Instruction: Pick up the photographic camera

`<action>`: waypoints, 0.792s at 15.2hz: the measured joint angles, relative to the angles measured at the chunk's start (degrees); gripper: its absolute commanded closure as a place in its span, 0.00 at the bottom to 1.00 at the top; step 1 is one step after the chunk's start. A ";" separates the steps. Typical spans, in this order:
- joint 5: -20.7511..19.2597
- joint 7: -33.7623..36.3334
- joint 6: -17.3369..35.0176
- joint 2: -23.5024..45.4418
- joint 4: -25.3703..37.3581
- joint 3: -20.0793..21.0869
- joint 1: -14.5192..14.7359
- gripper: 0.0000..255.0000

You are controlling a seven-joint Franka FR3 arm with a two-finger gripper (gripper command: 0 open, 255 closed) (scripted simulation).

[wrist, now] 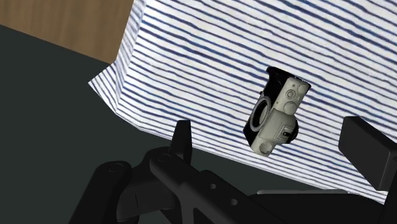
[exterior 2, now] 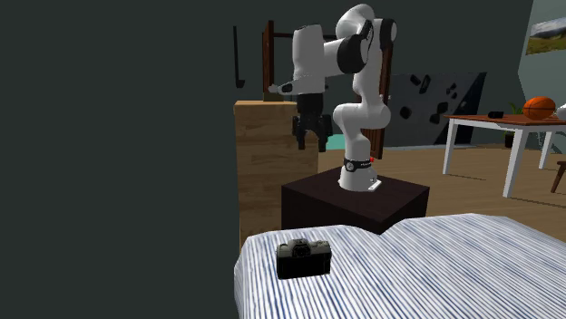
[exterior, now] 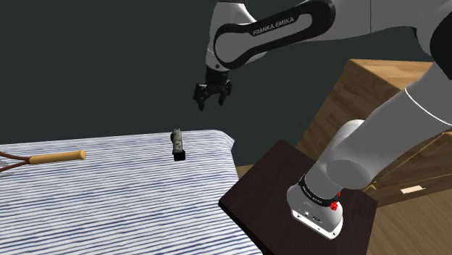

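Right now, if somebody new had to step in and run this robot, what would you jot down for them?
Gripper: open and empty, high in the air near the bed's corner, clear of the camera.
Camera: dark, sitting on the striped bed cover, close to the corner on the stand's side.
Done: nothing gripped or lifted yet.
Left: bring the gripper down over the camera, shut on it, then lift it off the cover.
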 measured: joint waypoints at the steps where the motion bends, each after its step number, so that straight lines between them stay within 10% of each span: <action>1: -0.26 0.43 1.63 2.34 0.52 0.32 0.07 0.00; 12: -5.46 7.59 12.15 26.54 12.22 2.13 2.43 0.00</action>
